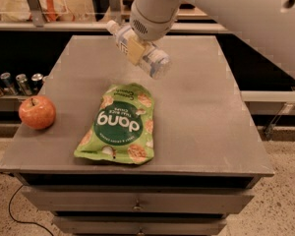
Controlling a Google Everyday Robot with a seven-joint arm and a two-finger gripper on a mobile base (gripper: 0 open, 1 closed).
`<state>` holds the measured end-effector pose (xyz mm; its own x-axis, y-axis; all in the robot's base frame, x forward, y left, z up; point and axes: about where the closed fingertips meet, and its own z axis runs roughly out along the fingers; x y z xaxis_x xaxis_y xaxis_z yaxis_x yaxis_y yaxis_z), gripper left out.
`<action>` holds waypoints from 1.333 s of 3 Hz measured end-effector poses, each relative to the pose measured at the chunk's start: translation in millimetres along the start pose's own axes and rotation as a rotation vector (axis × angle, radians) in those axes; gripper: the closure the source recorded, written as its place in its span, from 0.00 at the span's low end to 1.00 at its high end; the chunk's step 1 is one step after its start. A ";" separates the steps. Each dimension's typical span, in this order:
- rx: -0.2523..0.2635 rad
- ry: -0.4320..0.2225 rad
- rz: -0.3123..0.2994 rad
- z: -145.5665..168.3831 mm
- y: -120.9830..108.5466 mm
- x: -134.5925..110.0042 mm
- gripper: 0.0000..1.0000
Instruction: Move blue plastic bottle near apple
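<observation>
Tool (135,51), at the end of the white arm: clamped across the middle of the pale blue clear plastic bottle with the white cap (155,63). One yellowish pad (134,50) shows pressed flat on the label. The bottle is off the grey metal tabletop (201,102), in the air over its far half.

Bottle's long axis: tilted, with the cap up and to the left of the tool and the base down and to its right, pointing toward me.

Round red-orange apple with a short stem (37,112): well apart from the tool, low and far to its left, sitting close to the tabletop's left edge.

Between the two, just below and slightly left of the tool, the green "dang" chip bag (118,124) lies flat. A straight line from tool to apple crosses the bag's upper left corner.

Judgement: the carry must run leftward and toward the near side, high enough to clear the bag. Bare tabletop shows between bag and apple and looks wide enough for a set-down.

Small metal cans (15,83) stand on a lower shelf beyond the apple, off the tabletop.
</observation>
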<state>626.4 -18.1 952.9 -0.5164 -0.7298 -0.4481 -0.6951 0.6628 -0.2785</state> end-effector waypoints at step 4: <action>-0.034 -0.049 -0.480 22.4 50.7 -118.0 1.00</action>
<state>663.4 105.4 972.7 -0.1094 -0.9425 -0.3157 -0.8653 0.2467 -0.4364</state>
